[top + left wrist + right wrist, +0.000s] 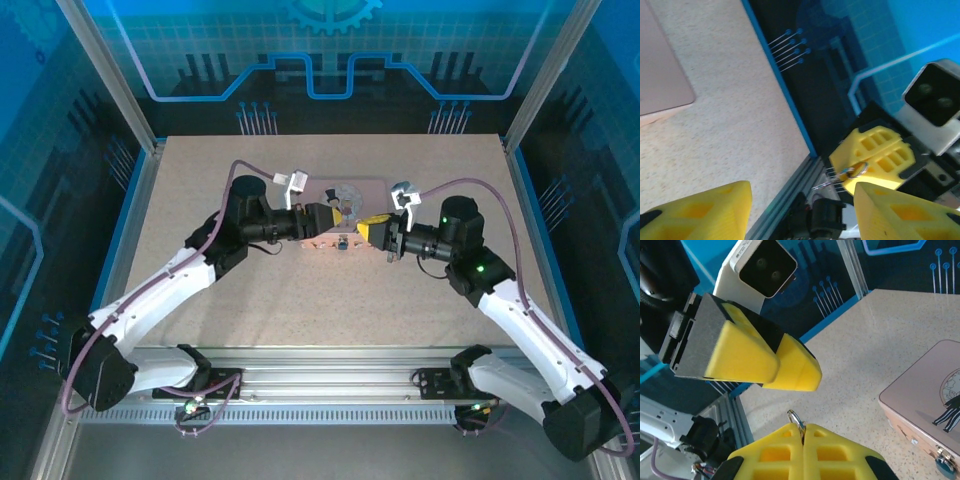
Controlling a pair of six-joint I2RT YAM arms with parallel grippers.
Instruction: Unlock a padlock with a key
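The pink box (pixel 372 190) lies at mid-table, and the tiny padlock (pixel 342 243) hangs on its front clasp. In the right wrist view the padlock (pixel 943 460) shows at the box's (pixel 920 390) lower edge. My right gripper (pixel 803 426) is shut on the key (pixel 796 419), whose silvery ring sticks out between the fingertips. It hovers high above the box's front (pixel 371 229) right part. My left gripper (pixel 800 212) stands open with nothing between its fingers, close in front of the right one and above the box (pixel 337 212). The left wrist view shows the key ring (pixel 856 171) against the right fingers (pixel 875 150).
The two grippers face each other a few centimetres apart over the box's front right part. Blue-edged frame rails (pixel 130 215) border the speckled table (pixel 330 300) on the left and right, and an aluminium rail (pixel 330 385) runs along the near edge.
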